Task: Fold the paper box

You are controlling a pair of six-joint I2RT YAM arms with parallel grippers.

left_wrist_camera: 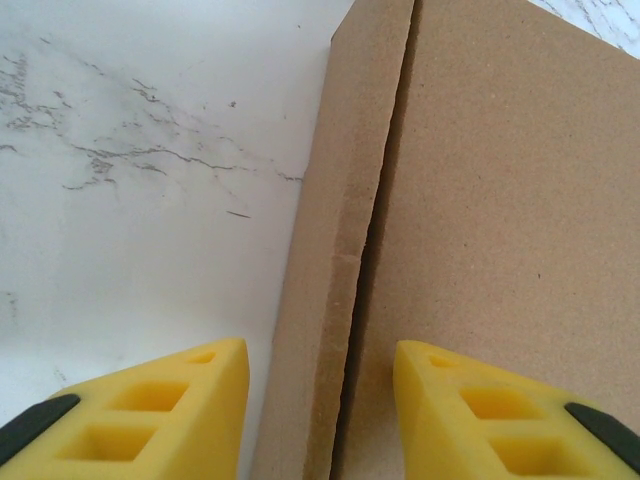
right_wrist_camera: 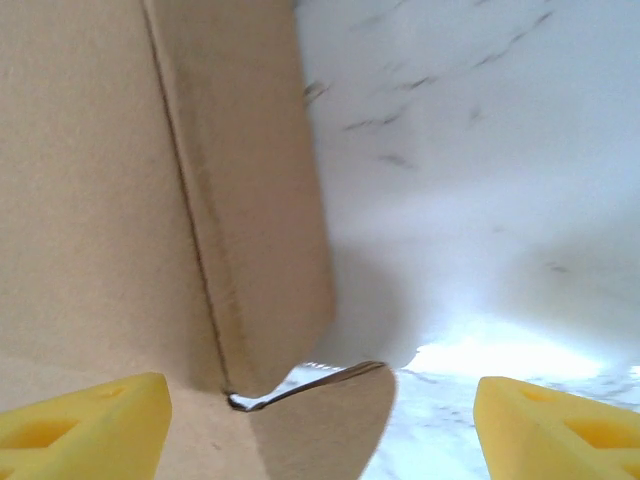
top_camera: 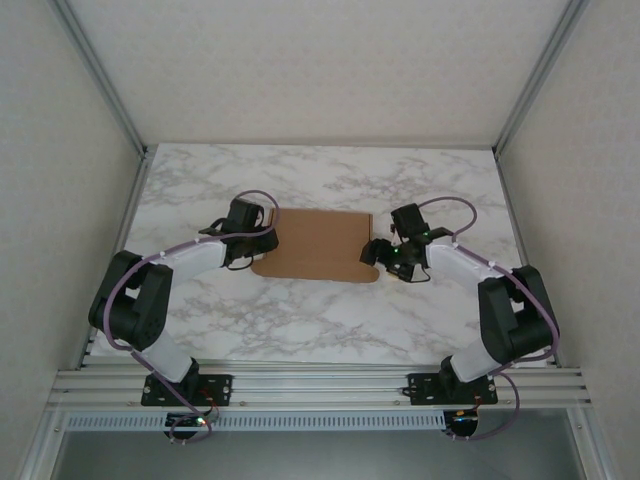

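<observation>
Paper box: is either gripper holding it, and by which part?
Not held. The left gripper, open, straddles the left flap of the paper box; the right gripper is open at the right flap.

Lab robot cell: aluminium-profile frame [top_camera: 320, 385], plain white enclosure walls [top_camera: 320, 60], marble-print tabletop [top_camera: 320, 320].

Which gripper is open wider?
The right gripper: fingers wide, one over the box, one over the table. The left gripper is narrower, straddling a flap slit.

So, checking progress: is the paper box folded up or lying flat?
Mostly folded up: the paper box stands on the table with its lid over the side walls, the front flap still sticking out.
</observation>
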